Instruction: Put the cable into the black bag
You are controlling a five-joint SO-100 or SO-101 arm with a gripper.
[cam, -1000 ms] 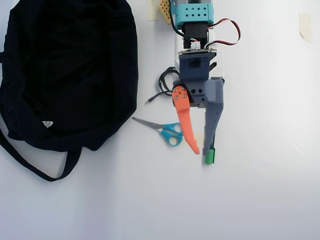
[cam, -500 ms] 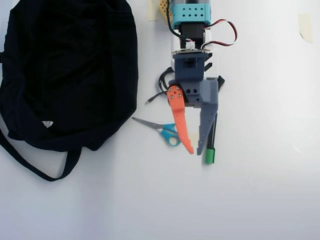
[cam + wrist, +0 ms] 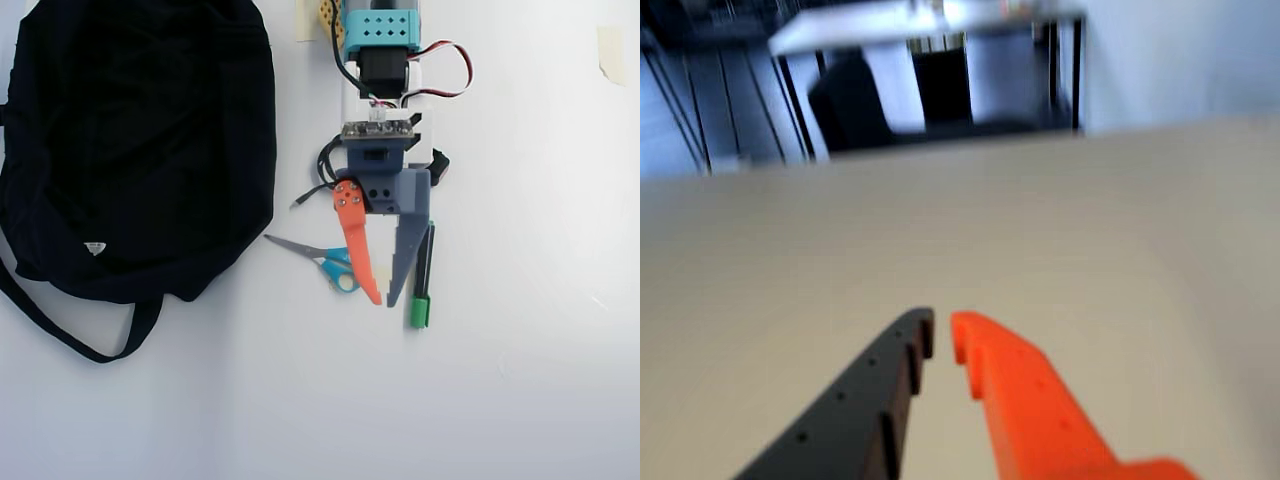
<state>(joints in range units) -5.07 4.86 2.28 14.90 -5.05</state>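
Mostly hidden, the cable [image 3: 327, 170] lies on the white table [image 3: 520, 300] under the arm, just right of the black bag [image 3: 140, 140] in the overhead view. Light, limp, springy — likely best pinched across bunched loops, not the loose end. Claw [image 3: 384, 301] nearly closed, empty — above the scissors [image 3: 330, 262] and green marker [image 3: 421, 300].

- Reaches from the top edge of the overhead view toward the bottom, arm [image 3: 378, 60] nearly straight, teal block at its base, red-white-black wires looping beside the wrist.
- Gripper [image 3: 384, 300] empty, orange finger [image 3: 358, 245] left, grey finger [image 3: 408, 245] right in that view.
- Fingers drawn nearly together, only a narrow gap at the tips, seen also in the blurred wrist view [image 3: 940, 335].
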